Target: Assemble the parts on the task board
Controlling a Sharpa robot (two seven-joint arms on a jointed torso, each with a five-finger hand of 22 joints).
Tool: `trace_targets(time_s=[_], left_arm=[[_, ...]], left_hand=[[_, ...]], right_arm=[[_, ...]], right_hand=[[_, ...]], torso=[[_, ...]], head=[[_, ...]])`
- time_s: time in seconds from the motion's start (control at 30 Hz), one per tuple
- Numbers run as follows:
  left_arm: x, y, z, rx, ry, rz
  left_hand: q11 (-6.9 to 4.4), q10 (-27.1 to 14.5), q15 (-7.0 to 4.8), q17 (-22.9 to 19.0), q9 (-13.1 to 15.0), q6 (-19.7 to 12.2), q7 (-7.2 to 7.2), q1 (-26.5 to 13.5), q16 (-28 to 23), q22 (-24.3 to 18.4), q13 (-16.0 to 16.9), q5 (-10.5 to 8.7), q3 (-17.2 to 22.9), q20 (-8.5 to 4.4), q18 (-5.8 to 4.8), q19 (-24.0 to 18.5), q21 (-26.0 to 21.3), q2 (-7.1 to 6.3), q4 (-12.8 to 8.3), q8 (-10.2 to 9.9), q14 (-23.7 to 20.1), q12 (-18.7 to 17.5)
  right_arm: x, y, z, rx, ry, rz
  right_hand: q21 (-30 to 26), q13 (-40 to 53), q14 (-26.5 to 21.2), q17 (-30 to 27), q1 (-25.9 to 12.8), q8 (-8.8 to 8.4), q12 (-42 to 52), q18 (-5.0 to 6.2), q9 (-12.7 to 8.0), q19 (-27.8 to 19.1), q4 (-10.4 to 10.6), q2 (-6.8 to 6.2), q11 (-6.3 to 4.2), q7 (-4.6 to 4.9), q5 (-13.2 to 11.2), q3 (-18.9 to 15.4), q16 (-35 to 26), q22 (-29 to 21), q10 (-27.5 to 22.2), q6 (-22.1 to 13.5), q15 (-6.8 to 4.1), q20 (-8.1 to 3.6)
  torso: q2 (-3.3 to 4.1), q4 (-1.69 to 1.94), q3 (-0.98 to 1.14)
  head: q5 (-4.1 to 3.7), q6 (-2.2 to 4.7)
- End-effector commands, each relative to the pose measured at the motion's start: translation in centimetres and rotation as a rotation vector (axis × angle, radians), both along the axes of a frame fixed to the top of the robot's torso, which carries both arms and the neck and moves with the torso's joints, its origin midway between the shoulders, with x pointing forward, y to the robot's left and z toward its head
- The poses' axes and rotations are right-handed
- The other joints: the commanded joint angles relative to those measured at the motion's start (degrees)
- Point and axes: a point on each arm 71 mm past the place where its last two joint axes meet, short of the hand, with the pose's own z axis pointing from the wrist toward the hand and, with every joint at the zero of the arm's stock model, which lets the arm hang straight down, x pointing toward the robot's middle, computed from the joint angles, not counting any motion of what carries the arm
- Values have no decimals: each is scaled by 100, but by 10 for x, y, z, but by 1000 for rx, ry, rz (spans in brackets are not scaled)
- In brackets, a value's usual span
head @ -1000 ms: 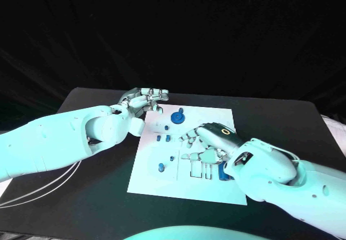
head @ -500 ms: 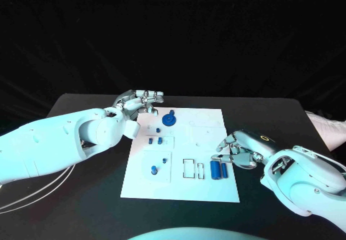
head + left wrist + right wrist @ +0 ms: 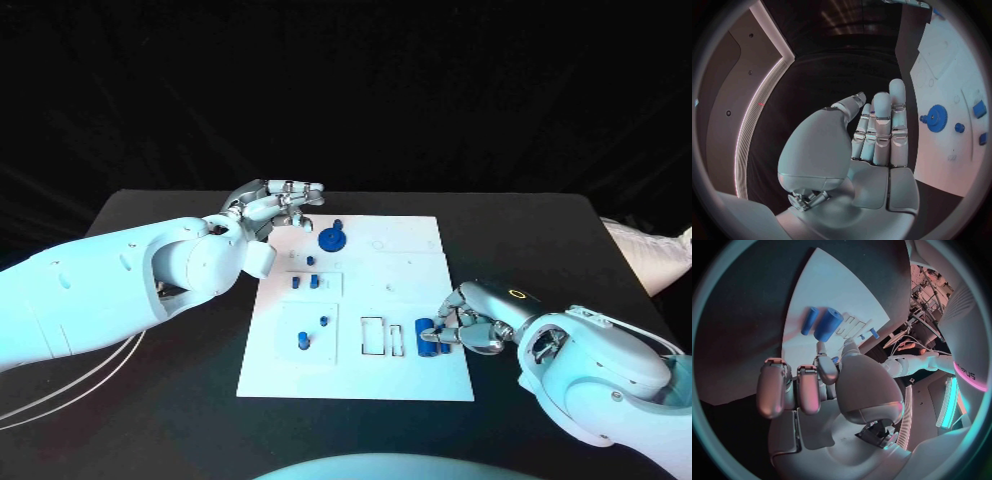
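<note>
Task board (image 3: 389, 300) mid-table, blue parts on it.
A blue gear (image 3: 333, 239) sits near its far edge, blue cylinders (image 3: 428, 337) near its right edge (right hand (image 3: 473, 322) hovers above them; no grasp). Left hand (image 3: 274, 207), fingers together, holds nothing.

White rounded arms; silver robot hand (image 3: 476, 322); thin cables (image 3: 87, 385) under left arm.

Dim room, cool light from above; wrist views fisheye-warped, dark-framed; head view sharp.
</note>
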Motion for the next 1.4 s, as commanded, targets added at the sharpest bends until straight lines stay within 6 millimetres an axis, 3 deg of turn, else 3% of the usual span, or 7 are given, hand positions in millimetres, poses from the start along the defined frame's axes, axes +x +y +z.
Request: trace_targets(time_s=[0.03,0.3,0.7,0.83,1.03,1.1,1.4], left_arm=[[-1,-2,1,-1,-14,-26],[-1,-2,1,1,-15,-28],[-1,-4,1,-2,-8,-46],[-1,-4,0,-2,-5,-49],[-1,-4,0,-2,-1,-54],[-1,-4,0,-2,0,-54],[-1,-4,0,-3,5,-57]], left_hand=[[-1,-51,-1,-6,1,-47,-11,18,34,-7,9,14,-30,34,52,13,-37,46,-6,23,-29,40],[-1,-52,-1,-6,1,-47,-11,19,34,-7,9,16,-29,34,52,13,-37,47,-6,23,-30,41],[2,-64,0,-19,1,-54,-7,16,32,-8,10,23,-33,35,53,13,-39,45,-9,26,-36,53],[5,-70,2,-16,1,-58,-5,8,36,-8,11,24,-38,37,52,12,-40,43,-6,27,-36,59],[6,-75,4,-18,2,-61,-3,-1,37,-9,12,25,-44,38,52,12,-41,41,-2,29,-38,66],[6,-75,4,-18,2,-61,-3,-1,37,-9,12,25,-44,38,52,12,-41,41,-2,29,-38,66],[7,-79,5,-20,2,-63,-3,-3,38,-9,12,25,-47,39,52,12,-42,40,-1,30,-39,71]], right_arm=[[-2,0,-7,-71,26,6],[-1,3,-12,-88,27,10],[8,9,-27,-96,45,2],[10,16,-29,-78,41,1],[11,20,-31,-73,46,4],[11,20,-32,-79,51,5],[16,20,-39,-112,76,10]], right_hand=[[13,33,410,483,-7,32,29,-49,16,-29,-5,62,-16,-18,58,-36,24,18,4,29,21,-3],[33,132,415,510,-4,48,72,-55,59,-22,-11,96,-21,-22,173,-84,41,52,33,20,17,-7],[36,129,416,518,18,55,45,-56,80,-23,-14,132,-21,-23,216,-91,45,58,20,16,17,-7],[35,154,414,519,-25,53,41,-56,98,-27,-1,159,-16,-17,188,-129,45,58,18,-8,20,-5],[40,198,417,536,-91,57,53,-57,119,-28,3,186,-13,-15,156,-177,55,67,27,-19,23,-2],[43,213,418,541,-87,60,64,-58,123,-26,-1,189,-14,-16,160,-179,58,73,33,-17,23,-2],[87,362,428,604,446,163,84,-69,253,-13,-206,295,-45,-50,267,-79,96,148,67,77,1,-15]], torso=[[7,4,0],[6,-8,-2],[13,0,10],[13,-6,7],[10,13,-3],[9,3,-2],[5,1,-2]], head=[[7,-7],[40,-17],[39,-10],[34,-20],[14,-22],[26,-23],[47,-30]])
